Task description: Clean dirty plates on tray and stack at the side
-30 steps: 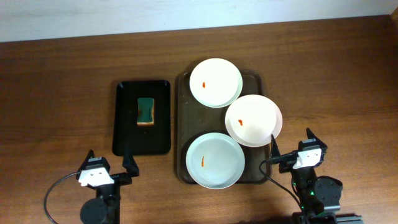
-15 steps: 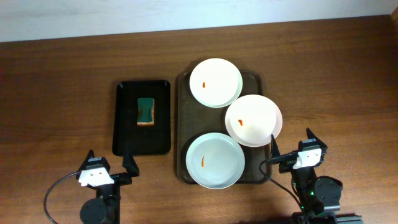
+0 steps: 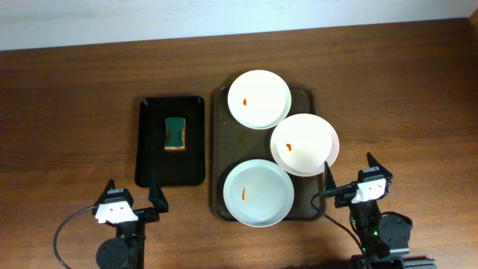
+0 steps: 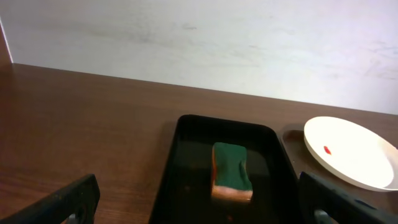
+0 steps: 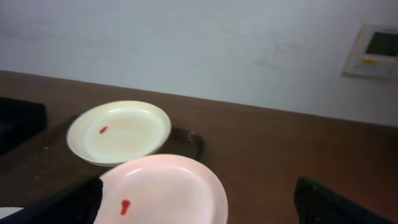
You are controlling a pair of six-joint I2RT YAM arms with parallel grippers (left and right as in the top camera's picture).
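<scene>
Sitting mid-table and reaching toward the front edge, the tray (image 3: 222, 142) is carrying all three plates, which are hiding most of its base. The far plate (image 3: 259, 99) is lying at the tray's back edge, the middle plate (image 3: 304, 144) is hanging over the right edge, and the front plate (image 3: 258, 192) is sitting at the front edge. Each is showing a small red smear. The middle plate is overlapping the front plate's rim; whether it is lying over or under the far plate's rim is hard to tell. The right wrist view is cutting off the front plate almost wholly, and a pale wall panel (image 5: 376, 50) there is too blurred to read. The left gripper (image 3: 132, 185) is hovering near the table's (image 3: 75, 112) front edge, fingers spread wide and grasping nothing, just in front of the black tray (image 3: 153, 161) bearing a green sponge (image 3: 175, 133). The right gripper (image 3: 349, 166) is likewise spread and empty-handed beside the tray's front right corner.
</scene>
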